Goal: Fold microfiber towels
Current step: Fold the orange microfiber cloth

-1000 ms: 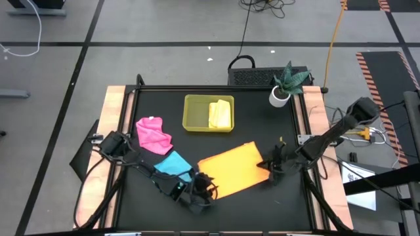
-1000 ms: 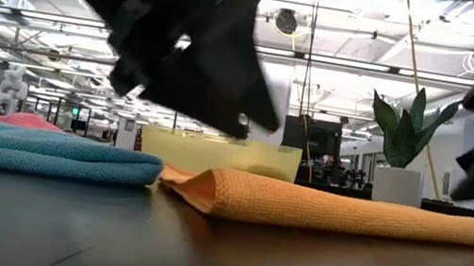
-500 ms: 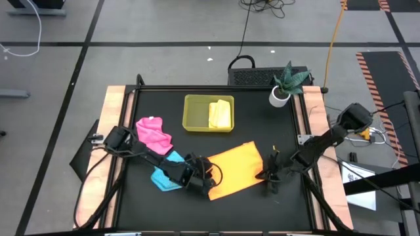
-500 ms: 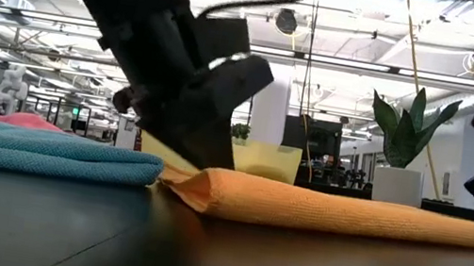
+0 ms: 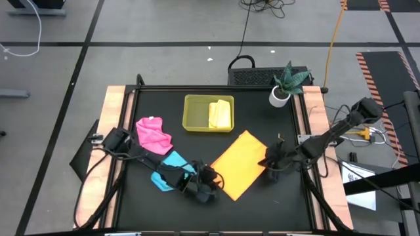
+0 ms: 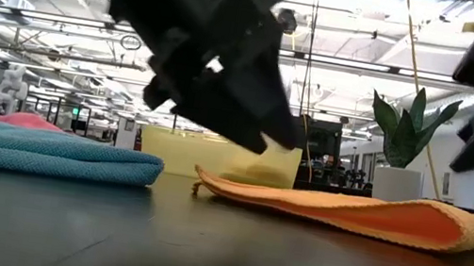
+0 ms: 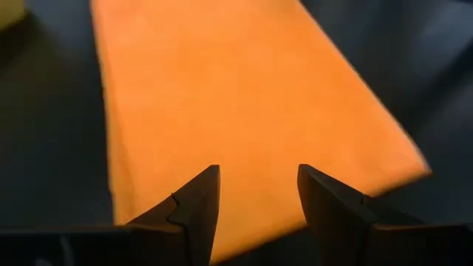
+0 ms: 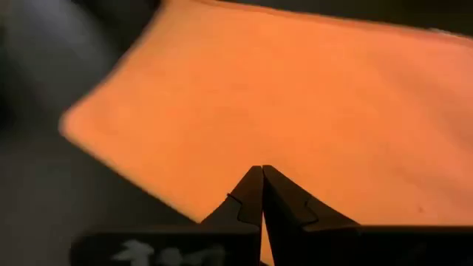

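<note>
The orange towel [image 5: 239, 164] lies folded flat on the black table, slanting from near left to far right, and its right end shows a rounded fold [image 6: 465, 231]. My left gripper [image 7: 255, 174] is open just above the towel's near end [image 5: 211, 187]. Raised over the towel's right edge, my right gripper [image 8: 261, 170] is shut [image 5: 269, 165]. The blue towel [image 5: 169, 172] lies folded to the left, with the pink towel [image 5: 152, 134] crumpled beyond it. A folded yellow towel [image 5: 220, 115] rests in the yellow-green tray [image 5: 193, 115].
A potted plant [image 5: 283, 86] stands at the table's far right corner. The tray sits at the far middle. Bare black table surface [image 5: 275, 131] lies between the tray, the plant and the orange towel, and along the near edge.
The orange towel has turned about on the table: its long side ran nearly left to right and now slants toward the far right, and its right end shows a looped fold. My left gripper has swung toward the table's right along the near side. My right gripper has risen off the towel.
</note>
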Action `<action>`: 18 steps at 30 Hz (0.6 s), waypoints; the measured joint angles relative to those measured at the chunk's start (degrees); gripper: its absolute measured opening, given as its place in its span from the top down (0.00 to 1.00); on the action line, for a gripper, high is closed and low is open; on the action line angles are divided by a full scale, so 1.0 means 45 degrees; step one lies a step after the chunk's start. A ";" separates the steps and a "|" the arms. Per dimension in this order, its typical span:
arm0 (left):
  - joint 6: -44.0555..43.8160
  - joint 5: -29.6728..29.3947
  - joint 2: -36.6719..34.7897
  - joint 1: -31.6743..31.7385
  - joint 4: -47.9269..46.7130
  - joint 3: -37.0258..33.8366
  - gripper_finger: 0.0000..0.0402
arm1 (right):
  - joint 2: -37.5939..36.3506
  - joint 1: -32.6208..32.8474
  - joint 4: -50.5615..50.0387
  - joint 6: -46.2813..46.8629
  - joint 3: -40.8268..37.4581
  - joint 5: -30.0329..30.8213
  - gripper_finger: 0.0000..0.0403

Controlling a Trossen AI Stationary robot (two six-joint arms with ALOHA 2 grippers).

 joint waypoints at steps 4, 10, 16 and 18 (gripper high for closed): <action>0.0118 -0.0593 0.0129 0.0444 -0.0716 0.0006 0.54 | 0.1200 0.0212 0.2579 -0.0851 0.0019 -0.0858 1.00; -0.0235 0.0134 0.0879 0.0765 -0.1397 0.0016 0.54 | 0.3956 0.0197 0.2926 0.0129 0.0003 -0.0961 1.00; -0.0440 0.2391 0.0873 0.0216 -0.0053 0.0035 0.59 | 0.4241 -0.0714 0.2051 0.0400 0.0062 -0.0975 1.00; -0.0139 0.3174 0.0883 -0.0182 0.0816 0.0025 0.63 | 0.3748 -0.1066 0.1481 0.0084 0.0037 -0.1070 1.00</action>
